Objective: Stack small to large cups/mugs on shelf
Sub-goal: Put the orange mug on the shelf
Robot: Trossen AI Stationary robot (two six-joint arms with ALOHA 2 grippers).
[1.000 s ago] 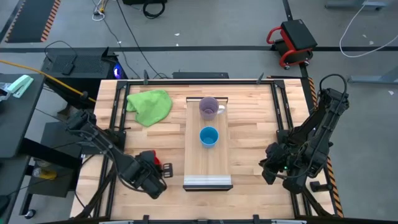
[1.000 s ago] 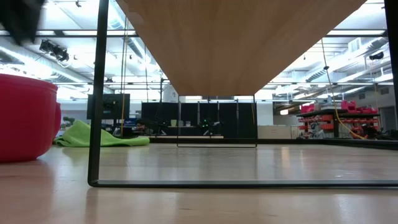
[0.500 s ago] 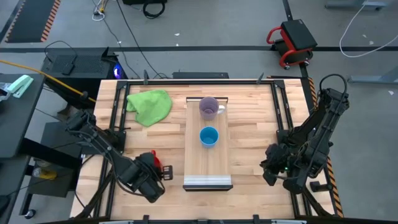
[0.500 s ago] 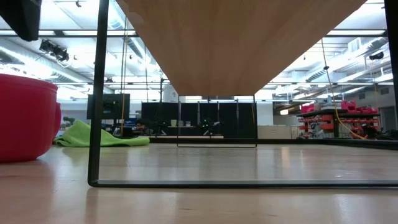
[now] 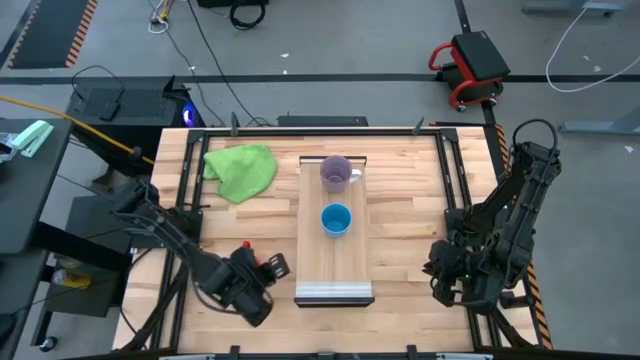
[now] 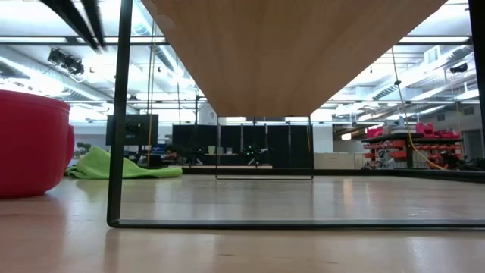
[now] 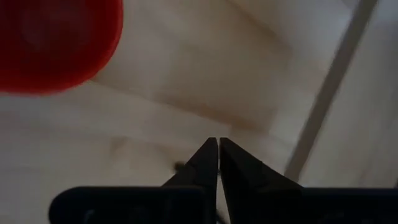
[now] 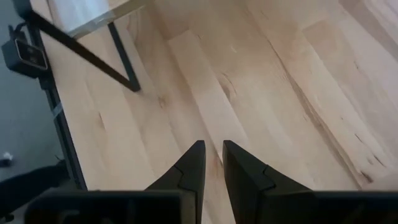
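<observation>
high: red mug [image 5: 272, 264] on table [image 5: 400, 190] just left of shelf [image 5: 334, 250], beside left tool [image 5: 256, 282] | low: rigid, light, I judge | left wrist: fingers pinched together, empty; I'd take the rim | right tool [image 8: 210, 163] nearly closed, empty

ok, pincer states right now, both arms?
Left pincer: shut, empty, beside the red mug.
Right pincer: nearly shut, empty, over bare table.
</observation>
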